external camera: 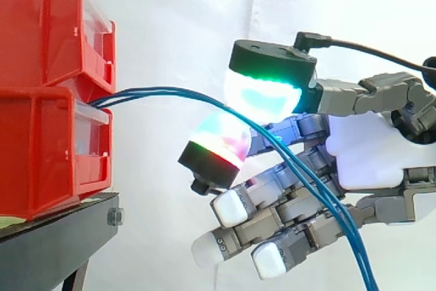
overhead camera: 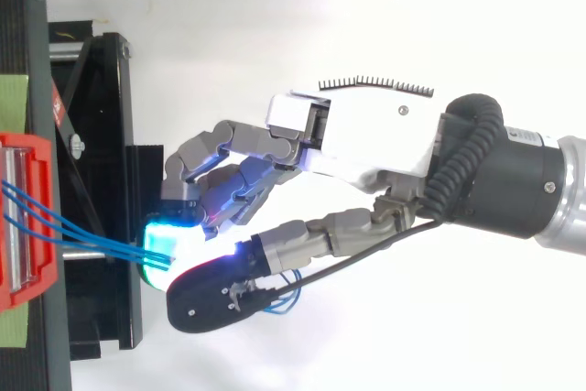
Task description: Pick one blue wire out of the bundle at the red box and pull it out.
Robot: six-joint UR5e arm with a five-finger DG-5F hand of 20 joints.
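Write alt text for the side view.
A robot hand reaching in from the right pinches thin blue wires between glowing fingertip pads. The wires arc from stacked red plastic bins on the left and trail down to the lower right.

A black stand [external camera: 63,238] carries two stacked red bins [external camera: 42,142], the lower resting directly on it.

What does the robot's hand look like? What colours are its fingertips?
The hand has a smooth white palm and grey, blocky fingers made of little linked pieces. Its fingertips are thick pads. Some are plain white, and two with black caps glow green, cyan and red. Behind the hand, the arm is round and black, then silver-grey.
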